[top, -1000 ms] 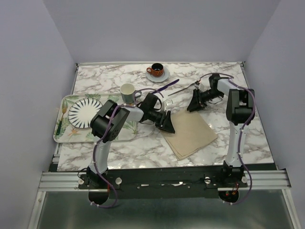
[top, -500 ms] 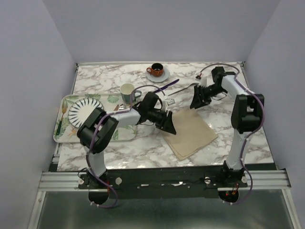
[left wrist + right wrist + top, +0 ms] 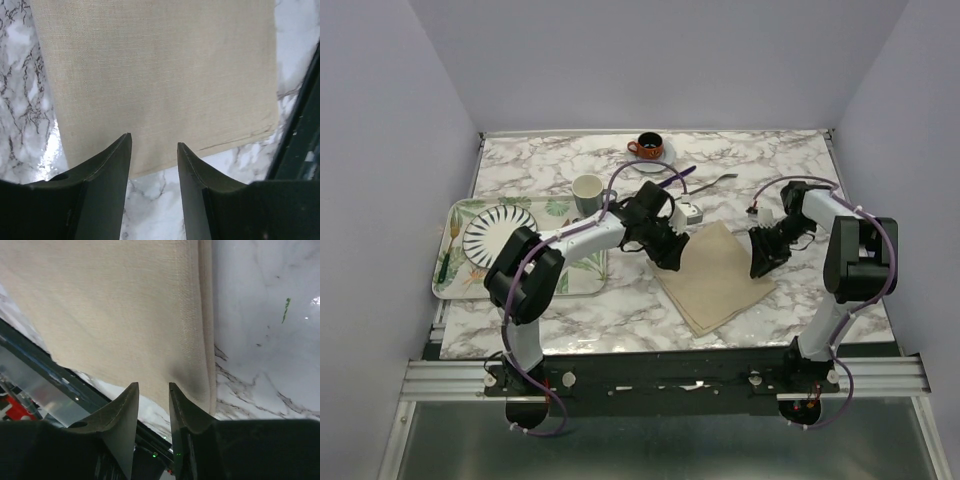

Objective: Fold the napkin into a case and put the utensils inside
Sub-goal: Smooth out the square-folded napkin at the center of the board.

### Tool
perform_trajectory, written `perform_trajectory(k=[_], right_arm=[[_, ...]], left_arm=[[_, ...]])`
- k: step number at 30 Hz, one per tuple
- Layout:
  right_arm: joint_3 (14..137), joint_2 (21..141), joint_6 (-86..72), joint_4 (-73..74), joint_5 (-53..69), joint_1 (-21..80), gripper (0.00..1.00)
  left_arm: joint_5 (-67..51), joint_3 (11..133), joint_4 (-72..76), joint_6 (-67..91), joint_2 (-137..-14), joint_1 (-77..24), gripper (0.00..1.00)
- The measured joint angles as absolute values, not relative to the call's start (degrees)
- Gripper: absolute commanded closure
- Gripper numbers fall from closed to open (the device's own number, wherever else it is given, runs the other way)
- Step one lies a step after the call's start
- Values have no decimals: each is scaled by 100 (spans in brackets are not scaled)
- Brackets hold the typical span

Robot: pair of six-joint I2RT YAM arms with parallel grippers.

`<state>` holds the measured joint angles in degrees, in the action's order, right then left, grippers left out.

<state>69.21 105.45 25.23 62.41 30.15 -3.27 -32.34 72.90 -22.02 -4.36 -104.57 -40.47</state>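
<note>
Currently one napkin [image 3: 720,275], one knife [image 3: 675,177], one fork [image 3: 718,180]; left gripper [image 3: 154,142], right gripper [image 3: 153,387] both parted, empty

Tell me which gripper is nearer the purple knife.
Left. The left gripper is over the napkin's left edge, and the knife lies on the table beyond it. The right gripper is by the napkin's right corner, farther from the knife.

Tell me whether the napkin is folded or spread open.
Folded. The napkin lies flat, with stacked layer edges showing along its near side and in the right wrist view.
</note>
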Motion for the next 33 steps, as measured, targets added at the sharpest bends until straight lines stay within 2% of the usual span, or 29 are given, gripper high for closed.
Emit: perform_trajectory(k=[5, 10, 18, 22, 30, 33], right_arm=[[6740, 10691, 2657, 5981, 2458, -301, 68], [6853, 10886, 2698, 5957, 2112, -301, 67], [7192, 11056, 2814, 6053, 1820, -99, 66], [7185, 11015, 2932, 6029, 1688, 169, 63], [7137, 10763, 3055, 5900, 1752, 528, 59], [7279, 10562, 3046, 5935, 1822, 517, 58]], left_arm=[[-2818, 7467, -2565, -1260, -10663, -4309, 52], [-2676, 7030, -2567, -1802, -10532, -4740, 52], [-2423, 6934, -2416, -1981, -10772, -5194, 60], [-2359, 6731, -2233, -2062, -10669, -5347, 61], [-2327, 5900, -2401, -2283, -9570, -5743, 51], [-2272, 5892, -2292, -2580, -9120, -5933, 50]])
